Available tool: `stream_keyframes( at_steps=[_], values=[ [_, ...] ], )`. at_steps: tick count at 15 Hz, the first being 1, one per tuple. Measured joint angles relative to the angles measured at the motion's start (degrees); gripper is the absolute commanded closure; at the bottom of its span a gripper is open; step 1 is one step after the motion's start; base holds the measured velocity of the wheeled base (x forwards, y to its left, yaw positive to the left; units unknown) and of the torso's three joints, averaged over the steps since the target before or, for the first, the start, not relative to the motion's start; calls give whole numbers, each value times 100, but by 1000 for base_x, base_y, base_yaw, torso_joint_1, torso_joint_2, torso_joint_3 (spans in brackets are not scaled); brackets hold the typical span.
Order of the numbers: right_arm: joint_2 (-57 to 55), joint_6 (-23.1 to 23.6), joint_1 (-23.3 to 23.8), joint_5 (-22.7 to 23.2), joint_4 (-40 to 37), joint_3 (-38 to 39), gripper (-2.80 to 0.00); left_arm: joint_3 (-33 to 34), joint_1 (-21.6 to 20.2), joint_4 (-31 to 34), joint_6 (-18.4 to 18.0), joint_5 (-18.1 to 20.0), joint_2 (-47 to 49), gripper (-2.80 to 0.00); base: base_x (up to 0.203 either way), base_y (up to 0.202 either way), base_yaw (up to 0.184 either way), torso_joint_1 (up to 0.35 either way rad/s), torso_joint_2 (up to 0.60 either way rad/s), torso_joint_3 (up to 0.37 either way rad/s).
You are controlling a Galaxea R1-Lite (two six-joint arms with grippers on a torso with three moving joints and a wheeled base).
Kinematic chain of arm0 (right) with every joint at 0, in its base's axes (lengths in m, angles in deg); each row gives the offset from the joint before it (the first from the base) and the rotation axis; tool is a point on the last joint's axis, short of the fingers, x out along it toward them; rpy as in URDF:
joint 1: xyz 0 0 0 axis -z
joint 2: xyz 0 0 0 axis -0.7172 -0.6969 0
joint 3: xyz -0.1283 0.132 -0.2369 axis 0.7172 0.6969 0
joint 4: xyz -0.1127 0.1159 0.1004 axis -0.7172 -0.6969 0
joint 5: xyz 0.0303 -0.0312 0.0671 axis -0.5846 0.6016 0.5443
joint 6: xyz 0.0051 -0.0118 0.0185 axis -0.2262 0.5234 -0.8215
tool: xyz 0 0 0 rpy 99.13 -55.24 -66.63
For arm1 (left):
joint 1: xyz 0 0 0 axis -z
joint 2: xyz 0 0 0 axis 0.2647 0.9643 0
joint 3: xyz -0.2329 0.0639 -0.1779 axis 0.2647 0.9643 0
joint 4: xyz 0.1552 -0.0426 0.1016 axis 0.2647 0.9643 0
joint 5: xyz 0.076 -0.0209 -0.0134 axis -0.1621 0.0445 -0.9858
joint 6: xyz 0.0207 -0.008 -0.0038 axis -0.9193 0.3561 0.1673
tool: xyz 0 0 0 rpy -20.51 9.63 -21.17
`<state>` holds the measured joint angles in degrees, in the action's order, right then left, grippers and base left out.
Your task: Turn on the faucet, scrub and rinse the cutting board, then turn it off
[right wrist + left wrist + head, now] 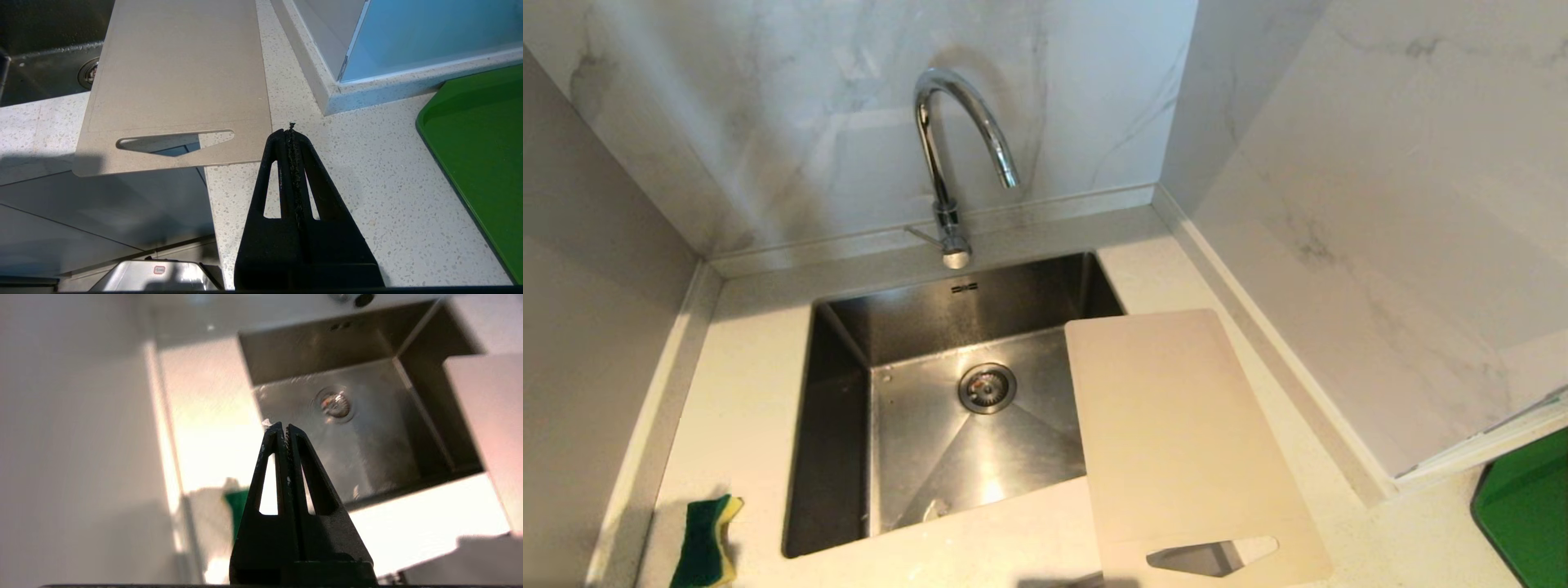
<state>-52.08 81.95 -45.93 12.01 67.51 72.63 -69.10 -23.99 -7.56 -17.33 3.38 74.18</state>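
Since the cutting board (1176,433) is thin, stiff and probably slick when wet, its handle cutout (1211,556) at the lower right of the head view looks the surest hold. It lies half over the sink (849,359), right of the faucet (947,163). Left gripper (283,430) and right gripper (291,132) both have jaws closed on nothing.

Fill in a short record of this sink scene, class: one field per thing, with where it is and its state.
faucet: behind the sink, spout arched over the basin, no water running
sink: steel, drain in the middle
board: on the counter right of the sink, one long edge overhanging the basin, handle cutout nearest the robot
sponge: green and yellow, on the counter left of the sink
left gripper: in front of the sink, jaws shut, empty
right gripper: over the counter beside the board, jaws shut, empty
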Motion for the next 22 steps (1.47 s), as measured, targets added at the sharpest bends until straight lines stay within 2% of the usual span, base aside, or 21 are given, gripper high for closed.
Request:
stream_keyframes(
  at_steps=[2,4,7,8,10,13,17,20,22],
  values=[
    [0,0,0,0,0,0,0,541,-238,213,-58,195,-680,0,0,0,0,0,0,0],
    [0,0,0,-2,0,0,0,1013,-14,274,-80,188,-1184,0,0,0,0,0,0,0],
    [0,0,0,0,0,0,0,1588,327,268,-166,-98,-1808,0,0,0,0,0,0,0],
    [0,2,0,-2,0,0,0,1728,371,213,-220,-373,-1959,0,0,0,0,0,0,0],
    [0,0,-2,-1,-2,0,0,1871,422,-142,-220,-954,-2122,0,0,0,0,0,0,0],
    [0,0,0,-4,-2,0,0,2032,844,-57,-405,-1027,-2407,0,0,0,0,0,0,0],
    [0,0,0,-2,0,0,0,2453,823,10,-522,-1017,-3023,0,0,0,0,0,0,0],
    [0,0,-2,-2,0,0,0,2529,811,1,-558,-1270,-3544,0,0,0,0,0,0,0],
    [0,0,-2,0,-2,0,0,2646,822,-186,-567,-1271,-3692,0,0,0,0,0,0,0]
  ],
)
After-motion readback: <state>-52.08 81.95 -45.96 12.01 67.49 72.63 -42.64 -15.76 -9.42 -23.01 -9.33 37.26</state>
